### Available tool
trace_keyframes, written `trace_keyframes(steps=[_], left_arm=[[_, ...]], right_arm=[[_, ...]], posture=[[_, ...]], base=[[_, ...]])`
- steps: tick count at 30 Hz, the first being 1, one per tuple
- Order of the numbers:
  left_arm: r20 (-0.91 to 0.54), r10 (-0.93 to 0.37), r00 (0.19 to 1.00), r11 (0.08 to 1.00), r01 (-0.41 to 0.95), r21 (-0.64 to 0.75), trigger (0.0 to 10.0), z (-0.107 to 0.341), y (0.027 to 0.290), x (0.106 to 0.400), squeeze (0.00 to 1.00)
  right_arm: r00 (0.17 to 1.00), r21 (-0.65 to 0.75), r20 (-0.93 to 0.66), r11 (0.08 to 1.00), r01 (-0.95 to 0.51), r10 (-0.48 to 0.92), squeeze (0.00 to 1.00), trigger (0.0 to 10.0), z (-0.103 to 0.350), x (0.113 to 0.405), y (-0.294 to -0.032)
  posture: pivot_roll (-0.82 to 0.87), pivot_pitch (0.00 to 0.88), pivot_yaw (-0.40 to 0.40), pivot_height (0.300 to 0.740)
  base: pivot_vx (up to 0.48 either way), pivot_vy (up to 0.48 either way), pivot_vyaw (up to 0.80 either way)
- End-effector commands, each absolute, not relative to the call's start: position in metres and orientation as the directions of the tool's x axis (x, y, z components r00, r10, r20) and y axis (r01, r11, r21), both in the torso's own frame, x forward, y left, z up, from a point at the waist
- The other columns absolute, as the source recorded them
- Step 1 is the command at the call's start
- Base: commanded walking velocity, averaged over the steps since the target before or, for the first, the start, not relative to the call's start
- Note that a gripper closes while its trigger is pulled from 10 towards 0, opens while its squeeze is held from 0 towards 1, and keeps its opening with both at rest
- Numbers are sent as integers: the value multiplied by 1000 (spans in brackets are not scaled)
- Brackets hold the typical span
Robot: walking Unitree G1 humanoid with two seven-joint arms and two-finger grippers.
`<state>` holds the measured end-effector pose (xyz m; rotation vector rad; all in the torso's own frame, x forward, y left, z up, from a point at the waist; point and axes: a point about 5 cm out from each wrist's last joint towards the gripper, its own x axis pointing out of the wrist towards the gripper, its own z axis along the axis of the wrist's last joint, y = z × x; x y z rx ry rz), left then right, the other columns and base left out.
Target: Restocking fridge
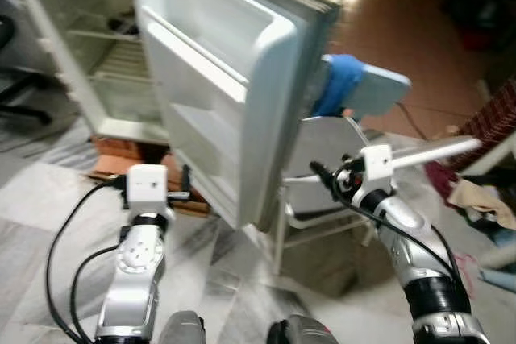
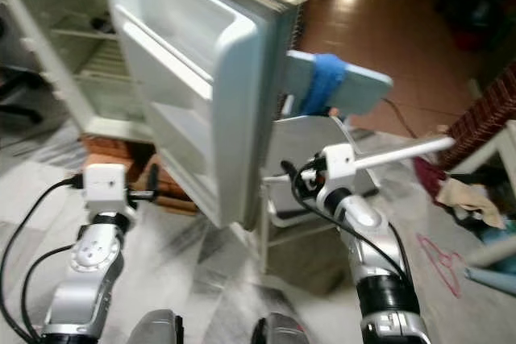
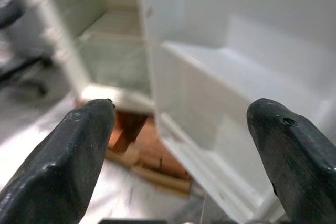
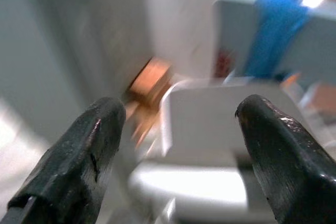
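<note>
white fridge (image 1: 105, 78): stands ahead on robot's left, door (image 1: 234, 94) swung wide open
door shelves: bare (nothing stocked as far as can be seen)
inside: wire racks look bare but for a dark item on an upper one, dim + blurry
l gripper (image 3: 178, 145): fingers spread, holding nothing, pointed at door's inner side
r gripper (image 4: 178, 150): fingers apart, empty, near door's outer edge by white chair (image 1: 322, 167)
progress: early. door's open, no items in either gripper, restocking itself not yet begun
</note>
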<state>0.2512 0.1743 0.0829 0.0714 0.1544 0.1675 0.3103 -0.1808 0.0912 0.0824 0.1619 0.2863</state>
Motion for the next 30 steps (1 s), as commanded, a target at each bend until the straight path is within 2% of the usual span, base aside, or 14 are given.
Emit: trace_keyframes(steps=[1, 7, 9, 14, 19, 20, 21, 22, 23, 24, 25, 26, 28, 30], left_arm=[[-191, 257, 947, 966, -246, 83, 10000, 79, 188, 246, 0], [-197, 220, 955, 972, -198, 127, 10000, 79, 189, 245, 0], [-179, 167, 970, 977, -137, 166, 10000, 81, 181, 245, 0], [-207, 163, 965, 979, -131, 157, 10000, 78, 178, 245, 0], [-221, 158, 962, 981, -127, 148, 10000, 77, 177, 245, 0], [-222, 156, 962, 981, -126, 147, 10000, 77, 177, 245, 0], [-225, 153, 962, 982, -122, 145, 10000, 76, 177, 245, 0], [-231, 144, 962, 983, -112, 147, 10000, 76, 176, 245, 0], [-233, 138, 963, 983, -105, 148, 10000, 75, 175, 245, 0], [-233, 138, 963, 983, -105, 148, 10000, 75, 175, 245, 0], [-234, 130, 964, 984, -96, 149, 10000, 75, 174, 245, 0], [-234, 130, 964, 984, -96, 149, 10000, 75, 174, 245, 0], [-238, 122, 963, 985, -88, 148, 10000, 75, 172, 246, 0], [-240, 120, 963, 985, -86, 147, 10000, 74, 172, 246, 0]], right_arm=[[972, 147, -58, 965, -219, 229, 0, 10000, 106, 320, -183], [988, 154, 29, 976, -152, 149, 0, 10000, 126, 333, -178], [997, 170, 45, 983, -68, 61, 0, 10000, 132, 343, -176], [997, 180, 60, 983, 43, -55, 0, 10000, 142, 356, -171], [996, 254, 80, 967, 12, -33, 0, 10000, 153, 363, -162], [996, 274, 90, 961, -18, -7, 0, 10000, 155, 364, -159], [984, 354, 128, 921, -163, 125, 0, 10000, 162, 363, -144], [883, 463, 258, 752, -470, 393, 0, 10000, 180, 352, -115], [809, 493, 321, 643, -586, 492, 0, 10000, 188, 342, -105], [809, 493, 321, 643, -586, 492, 0, 10000, 188, 342, -105], [707, 507, 386, 504, -699, 593, 0, 10000, 196, 326, -98], [707, 507, 386, 504, -699, 593, 0, 10000, 196, 326, -98], [619, 493, 394, 412, -766, 679, 0, 10000, 193, 311, -96], [610, 483, 375, 414, -771, 698, 0, 10000, 189, 308, -96]], posture=[[93, 97, -53, 740], [98, 101, -52, 740], [107, 100, -52, 740], [110, 99, -56, 740], [114, 98, -62, 740], [114, 98, -62, 740], [115, 98, -65, 740], [115, 98, -65, 740], [110, 99, -65, 740], [110, 99, -65, 740], [108, 98, -66, 740], [108, 98, -66, 740], [102, 98, -64, 740], [100, 98, -64, 740]], base=[[0, 0, 0], [0, 0, 641], [0, 0, 0], [0, 0, 0], [0, 0, 0], [0, 0, 0], [0, 0, 0], [0, 0, 0], [0, 0, 0], [0, 0, 0], [0, 0, 0], [0, 0, 0], [0, 0, 0], [0, 0, 0]])
